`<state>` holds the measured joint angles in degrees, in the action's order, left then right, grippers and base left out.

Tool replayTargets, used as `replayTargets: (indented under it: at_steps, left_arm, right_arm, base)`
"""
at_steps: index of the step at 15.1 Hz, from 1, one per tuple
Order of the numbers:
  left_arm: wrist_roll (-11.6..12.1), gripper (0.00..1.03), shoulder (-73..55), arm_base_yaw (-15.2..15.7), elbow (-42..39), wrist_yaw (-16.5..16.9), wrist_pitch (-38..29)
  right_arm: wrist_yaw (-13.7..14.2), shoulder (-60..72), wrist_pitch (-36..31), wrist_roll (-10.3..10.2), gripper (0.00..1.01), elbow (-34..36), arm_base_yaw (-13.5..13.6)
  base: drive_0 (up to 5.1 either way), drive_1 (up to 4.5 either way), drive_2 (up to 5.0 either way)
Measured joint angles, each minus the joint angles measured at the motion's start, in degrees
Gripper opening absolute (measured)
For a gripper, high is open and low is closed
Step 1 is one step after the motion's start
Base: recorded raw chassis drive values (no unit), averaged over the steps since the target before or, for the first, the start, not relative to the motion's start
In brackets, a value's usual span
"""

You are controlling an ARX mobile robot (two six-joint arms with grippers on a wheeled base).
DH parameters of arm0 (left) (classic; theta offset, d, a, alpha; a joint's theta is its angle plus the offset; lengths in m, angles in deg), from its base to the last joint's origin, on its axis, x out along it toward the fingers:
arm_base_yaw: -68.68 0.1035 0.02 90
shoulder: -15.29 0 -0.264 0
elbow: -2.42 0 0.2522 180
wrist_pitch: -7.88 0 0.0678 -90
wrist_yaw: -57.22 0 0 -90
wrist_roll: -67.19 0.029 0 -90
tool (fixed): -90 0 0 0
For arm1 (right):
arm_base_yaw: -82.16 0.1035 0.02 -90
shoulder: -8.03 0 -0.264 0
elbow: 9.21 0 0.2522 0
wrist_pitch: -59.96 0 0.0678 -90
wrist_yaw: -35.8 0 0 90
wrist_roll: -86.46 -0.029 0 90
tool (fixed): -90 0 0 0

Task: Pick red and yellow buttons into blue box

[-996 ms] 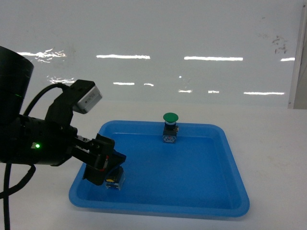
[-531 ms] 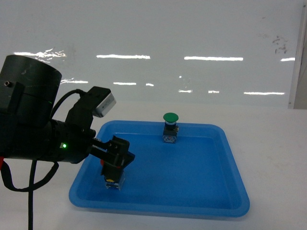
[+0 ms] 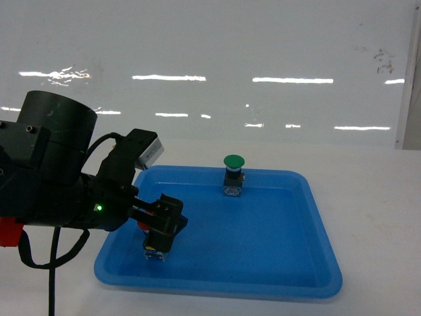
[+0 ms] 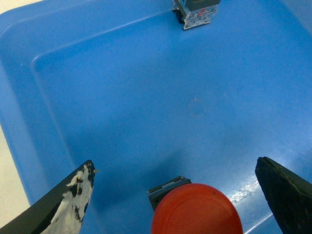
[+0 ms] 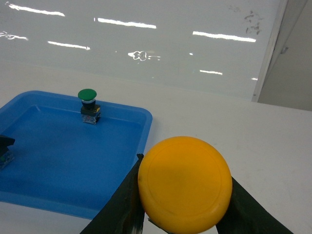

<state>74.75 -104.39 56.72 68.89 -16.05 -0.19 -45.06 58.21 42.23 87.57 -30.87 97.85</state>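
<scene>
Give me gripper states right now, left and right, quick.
Left gripper: open, fingers straddling the red button in the blue tray, not gripping.
Right gripper: shut on the yellow button.

Support: a white table point(image 3: 375, 197) is seen, its top pale and matte, running back to a glossy white wall point(image 3: 210, 59).
Far edge: strip-light reflections are carried on the wall just behind the table.
Right side: bare white surface is shown beside the tray, and a grey upright panel point(image 5: 292, 53) is met at the far right corner.
Directly on it: a shallow blue tray point(image 3: 316, 217) with sloped sides is laid flat on the table, towards the near edge and near the centre from left to right.
Tray edges: its rim is rounded at the corners; the near rim lies close to the table's front edge in the head view.
</scene>
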Motion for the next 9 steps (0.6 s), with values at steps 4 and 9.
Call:
replayTargets:
  at_steps: [4, 9]
  left_arm:
    - [-1.31, 0.98, -1.51, -1.42, -0.07, -1.27, -0.57]
    - [-1.05, 0.80, -2.75, -2.89, -1.62, -6.08, 0.07]
  right_arm:
    - [0.00, 0.00, -0.02, 0.00, 0.31, 0.00, 0.00]
    - [0.00, 0.00, 0.00, 0.00, 0.31, 0.00, 0.00]
  base:
    - [0.0, 0.00, 0.0]
    - [0.0, 0.00, 0.0]
